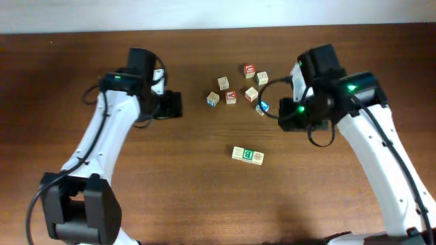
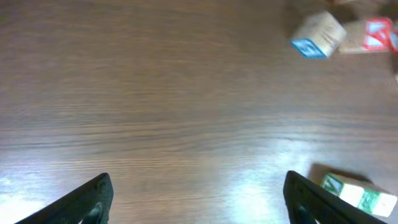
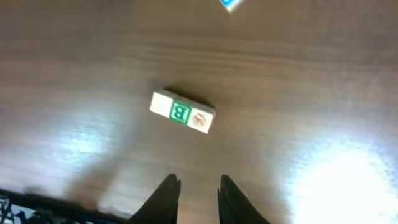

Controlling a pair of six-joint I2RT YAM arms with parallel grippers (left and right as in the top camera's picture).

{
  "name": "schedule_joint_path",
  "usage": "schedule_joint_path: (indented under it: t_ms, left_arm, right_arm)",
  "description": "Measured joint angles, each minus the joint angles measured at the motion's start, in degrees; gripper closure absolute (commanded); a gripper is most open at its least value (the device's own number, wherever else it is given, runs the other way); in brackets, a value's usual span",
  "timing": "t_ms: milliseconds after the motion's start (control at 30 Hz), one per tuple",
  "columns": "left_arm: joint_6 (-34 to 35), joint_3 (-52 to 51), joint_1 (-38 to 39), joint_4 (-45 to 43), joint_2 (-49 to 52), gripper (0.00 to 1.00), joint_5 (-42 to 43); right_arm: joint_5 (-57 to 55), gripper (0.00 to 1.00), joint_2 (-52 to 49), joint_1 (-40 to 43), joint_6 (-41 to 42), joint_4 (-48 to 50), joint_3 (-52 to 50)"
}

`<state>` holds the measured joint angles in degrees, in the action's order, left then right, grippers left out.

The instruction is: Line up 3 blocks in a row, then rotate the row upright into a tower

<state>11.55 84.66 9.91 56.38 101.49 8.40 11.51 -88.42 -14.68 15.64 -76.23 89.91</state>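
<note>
Three pale-wood blocks lie side by side in a short row: a plain pale one (image 1: 238, 153), a green-letter one (image 1: 248, 155) and a red-ring one (image 1: 258, 158). In the right wrist view the row shows its green B (image 3: 180, 112) and ring face (image 3: 201, 120), ahead of my right gripper (image 3: 198, 179). Its fingers stand a narrow gap apart over bare table, holding nothing. My right gripper (image 1: 286, 119) hangs up and to the right of the row. My left gripper (image 1: 176, 104) (image 2: 198, 180) is wide open and empty, left of the block cluster.
Several other loose cubes sit in a cluster at the back centre (image 1: 238, 85), among them a blue-faced cube (image 1: 262, 107) near the right arm. The left wrist view shows a blue-faced cube (image 2: 317, 37), a red-printed one (image 2: 376, 34) and a green-printed block (image 2: 357, 193).
</note>
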Motion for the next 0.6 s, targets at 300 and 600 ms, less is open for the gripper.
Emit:
schedule_joint_path:
  t_ms: [300, 600]
  left_arm:
    - [-3.5, 0.1, 9.0, -1.7, 11.1, 1.00, 11.2]
    - [-8.6, -1.6, 12.0, -6.0, 14.7, 1.00, 20.4]
  right_arm:
    - [13.1, 0.96, 2.7, 3.9, 12.2, 44.6, -46.5]
    - [13.3, 0.96, -1.3, 3.9, 15.9, 51.1, -48.0]
